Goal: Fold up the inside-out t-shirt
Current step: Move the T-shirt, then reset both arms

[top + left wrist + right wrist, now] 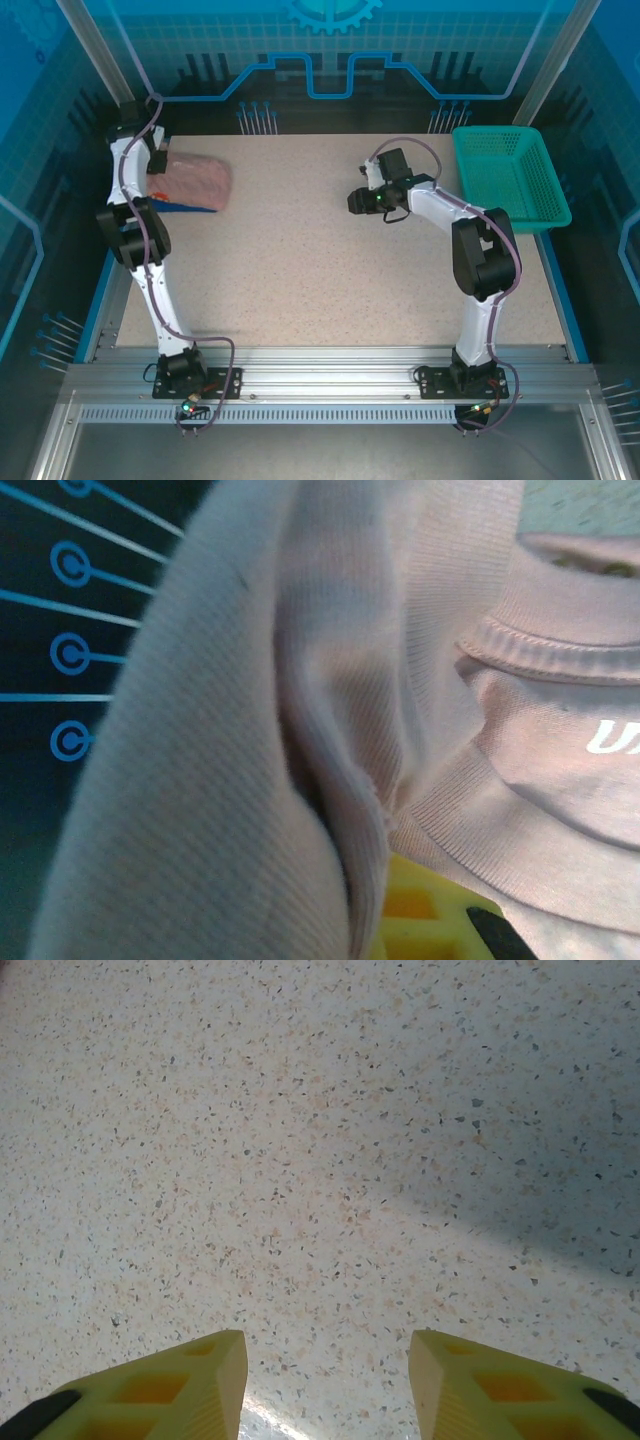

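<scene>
Pink shirt (200, 180) is being pinched by the closed left gripper (157, 161) (right gripper (328, 1348) open), already folded and being laid at the table's far-left corner.

Top external: fixed, high above and behind arm bases. Looks down and forward over whole table (330, 290); near table edge at bottom of frame, far edge at top. Farthest, widest view.
Left wrist: at table's far-left corner, lens almost against t-shirt (200, 780), weave resolved; blue patterned wall (60, 660) beyond table at frame left.
Right wrist: low over table's middle, tilted down at bare speckled top, own yellow fingers (170, 1390) at frame bottom.
Overlap: top/left wrist share t-shirt; top/right wrist share bare table patch.
</scene>
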`<state>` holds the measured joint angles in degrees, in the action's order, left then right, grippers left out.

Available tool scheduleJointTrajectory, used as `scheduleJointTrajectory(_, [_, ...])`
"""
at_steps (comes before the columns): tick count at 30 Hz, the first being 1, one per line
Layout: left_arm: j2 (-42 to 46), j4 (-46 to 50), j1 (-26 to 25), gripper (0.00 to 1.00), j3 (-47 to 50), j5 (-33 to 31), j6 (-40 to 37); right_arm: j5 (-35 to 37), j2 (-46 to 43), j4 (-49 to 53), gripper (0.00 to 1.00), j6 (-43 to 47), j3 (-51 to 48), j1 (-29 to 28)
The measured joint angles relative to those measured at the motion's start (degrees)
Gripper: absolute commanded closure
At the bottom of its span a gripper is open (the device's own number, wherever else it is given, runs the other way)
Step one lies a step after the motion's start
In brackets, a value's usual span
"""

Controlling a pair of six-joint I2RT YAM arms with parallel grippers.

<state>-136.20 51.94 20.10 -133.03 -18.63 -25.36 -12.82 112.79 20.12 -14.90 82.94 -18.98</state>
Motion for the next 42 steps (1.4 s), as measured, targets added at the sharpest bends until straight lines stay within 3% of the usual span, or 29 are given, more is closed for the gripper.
scheduleJointTrajectory(2, [-1.1, -0.5, 0.0, 0.91, 0.0, -2.6, 0.2, 0.3, 0.0, 0.0, 0.53, 0.2, 0.0, -0.1])
scheduleJointTrajectory(7, [-3.7, -1.3, 0.0, 0.49, -0.9, -8.1, 1.4, 0.5, 0.0, 0.3, 0.53, 0.4, 0.0, -0.5])
scheduleJointTrajectory(9, [-4.7, -1.3, 0.0, 0.37, -2.1, -9.9, 2.6, 0.6, 0.0, 0.6, 0.53, 0.5, 0.0, -0.6])
scheduleJointTrajectory(15, [-4.5, -1.2, 0.0, 0.2, -6.1, -11.2, 7.7, 2.6, -2.4, 2.0, 0.5, 1.0, -0.7, -0.8])
scheduleJointTrajectory(19, [1.0, -1.4, -0.5, 0.14, -2.3, -9.9, 14.2, 7.8, -7.4, 2.6, 0.41, 2.4, -3.3, -1.0])
scheduleJointTrajectory(21, [8.5, -3.5, -1.1, 0.1, 6.2, -7.5, 18.3, 12.5, -11.0, 2.6, 0.34, 3.5, -5.5, -1.0])
scheduleJointTrajectory(24, [23.7, -10.6, -3.4, 0.02, 23.6, -3.1, 24.2, 20.1, -17.2, 2.3, 0.16, 5.2, -9.8, -1.2])
scheduleJointTrajectory(27, [41.4, -21.1, -7.8, 0.01, 42.9, 1.7, 30.4, 27.7, -23.5, 1.7, 0.02, 6.4, -14.3, -1.3])
scheduleJointTrajectory(32, [63.7, -40.9, -11.9, 0.01, 72.8, 8.5, 39.4, 38.0, -29.6, -0.3, 0.0, 6.8, -20.1, -1.1])
scheduleJointTrajectory(37, [66.8, -53.2, -12.3, 0.01, 93.0, 9.6, 41.9, 43.3, -29.7, -5.7, 0.0, 7.4, -26.9, 2.7])
scheduleJointTrajectory(42, [62.0, -66.6, -14.3, 0.01, 102.6, 12.1, 40.4, 40.5, -30.1, -23.9, 0.0, 11.0, -42.9, 8.3])
